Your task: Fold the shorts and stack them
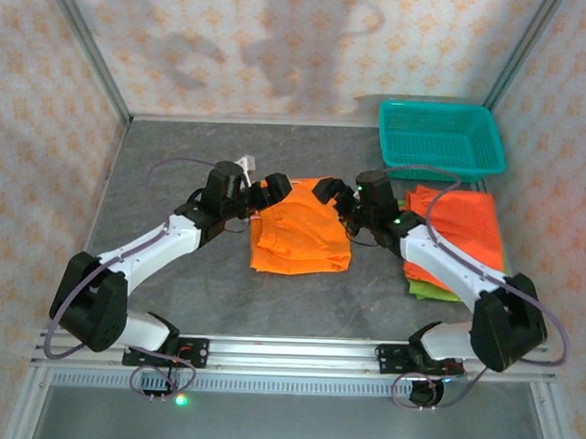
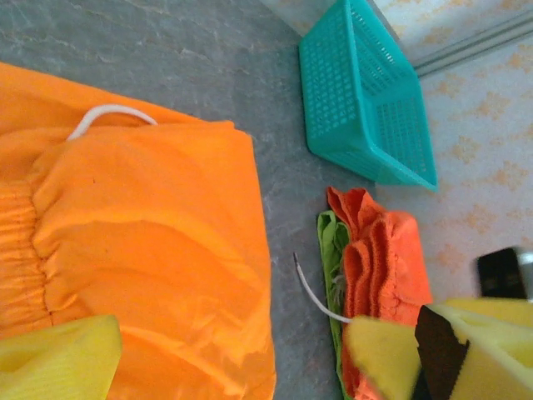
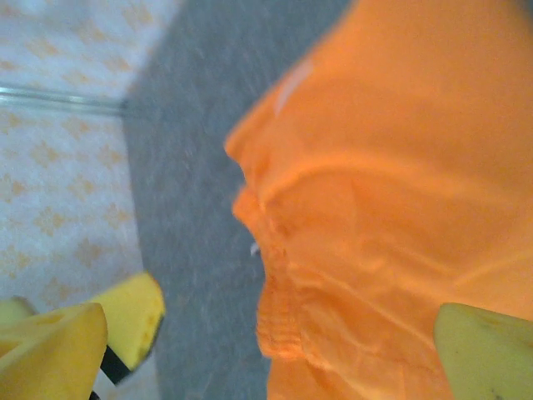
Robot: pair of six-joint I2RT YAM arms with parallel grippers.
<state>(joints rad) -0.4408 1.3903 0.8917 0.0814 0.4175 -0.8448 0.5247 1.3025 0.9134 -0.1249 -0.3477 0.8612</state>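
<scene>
A stack of folded shorts, orange over lime green, sits on the right of the table. Another orange pair lies mid-table, seemingly folded but not yet stacked. The left gripper and right gripper hover at its far corners, jaws wide, holding nothing.
</scene>
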